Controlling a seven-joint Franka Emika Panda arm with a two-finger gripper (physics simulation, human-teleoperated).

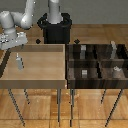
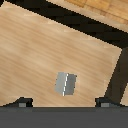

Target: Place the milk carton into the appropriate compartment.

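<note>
The milk carton (image 1: 19, 61) is a small slim pale grey carton standing upright on the light wooden tray (image 1: 45, 67), near the exterior view's left side. In the wrist view the milk carton (image 2: 66, 84) appears from above as a small grey block on the wood. My gripper (image 1: 13, 45) hangs above the carton and a little further to the exterior view's left, not touching it. In the wrist view my gripper (image 2: 63, 103) is open, its two fingertips (image 2: 22, 102) set wide apart with nothing between them.
A dark bin (image 1: 98, 61) split into compartments stands at the exterior view's right, beside the tray. It holds a grey piece (image 1: 83, 50), a tall grey piece (image 1: 114, 48), a squat grey cube (image 1: 85, 73) and a can-like piece (image 1: 116, 70). The robot base (image 1: 56, 27) is behind.
</note>
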